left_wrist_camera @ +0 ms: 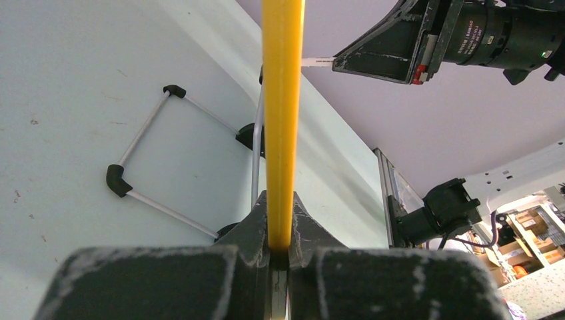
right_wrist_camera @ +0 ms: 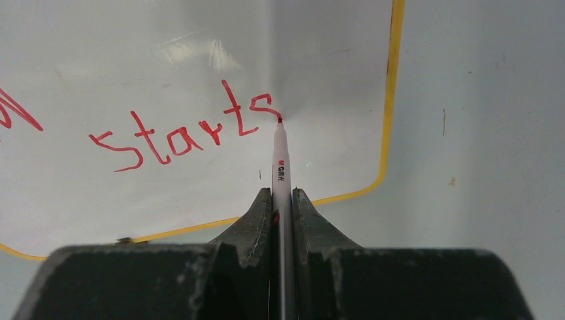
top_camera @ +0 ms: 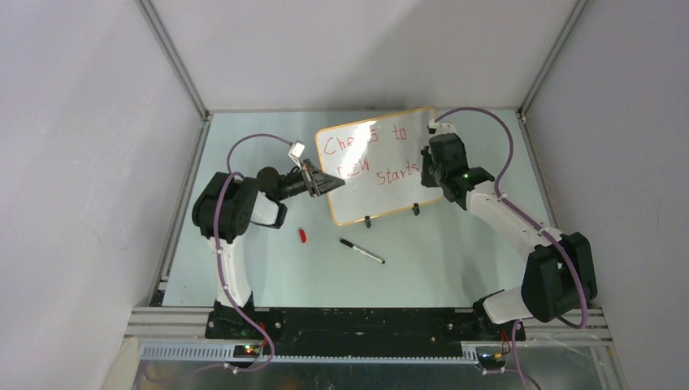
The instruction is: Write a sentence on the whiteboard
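The whiteboard [top_camera: 390,191] stands tilted on its wire stand at mid table, with an orange rim and two black clip feet. The sentence [top_camera: 382,154] is in red letters in two rows; "Starts" [right_wrist_camera: 180,137] shows in the right wrist view. My left gripper [top_camera: 322,184] is shut on the whiteboard's left edge, seen edge-on as a yellow strip [left_wrist_camera: 282,120]. My right gripper [top_camera: 426,162] is shut on a white red marker [right_wrist_camera: 280,167]. Its tip touches the board at the end of the last "s".
A black marker [top_camera: 361,250] lies on the table in front of the board. A small red cap [top_camera: 302,236] lies to its left. The board's wire stand [left_wrist_camera: 143,133] rests on the table behind it. Walls close in the back and sides.
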Robot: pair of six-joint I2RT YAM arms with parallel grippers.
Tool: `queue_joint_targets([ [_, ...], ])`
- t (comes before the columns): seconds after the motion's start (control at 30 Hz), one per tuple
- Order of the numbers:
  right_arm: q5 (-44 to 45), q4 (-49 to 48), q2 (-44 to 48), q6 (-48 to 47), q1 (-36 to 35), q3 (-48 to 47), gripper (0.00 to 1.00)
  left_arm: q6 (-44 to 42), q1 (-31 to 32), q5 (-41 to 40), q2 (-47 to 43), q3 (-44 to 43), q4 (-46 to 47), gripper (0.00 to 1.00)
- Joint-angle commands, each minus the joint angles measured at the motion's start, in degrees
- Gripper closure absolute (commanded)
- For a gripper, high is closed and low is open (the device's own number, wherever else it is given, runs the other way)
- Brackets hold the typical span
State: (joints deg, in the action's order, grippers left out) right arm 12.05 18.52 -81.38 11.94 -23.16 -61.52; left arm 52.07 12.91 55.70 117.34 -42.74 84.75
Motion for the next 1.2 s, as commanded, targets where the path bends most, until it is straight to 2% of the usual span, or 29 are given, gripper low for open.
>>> queue_joint_targets([
  [0.0, 0.1, -0.5, 0.9, -0.2, -0.5, 0.8, 1.00, 0.2, 0.1, 0.7, -1.3, -1.3, 3.0, 1.00],
  [0.6, -1.8, -3.1, 0.5, -1.3, -2.7, 1.2, 1.00, 0.3, 0.0, 0.6, -1.3, -1.4, 3.0, 1.00],
  [0.87, -0.7, -1.5, 4.2, -1.1, -2.9, 1.3, 1.00, 0.5, 0.1, 0.5, -1.3, -1.4, 3.0, 1.00],
  [1.17, -0.4, -2.4, 14.1, -1.1, -3.1, 5.6, 1.00, 0.0, -0.6, -0.8, -2.1, -0.2, 3.0, 0.84],
])
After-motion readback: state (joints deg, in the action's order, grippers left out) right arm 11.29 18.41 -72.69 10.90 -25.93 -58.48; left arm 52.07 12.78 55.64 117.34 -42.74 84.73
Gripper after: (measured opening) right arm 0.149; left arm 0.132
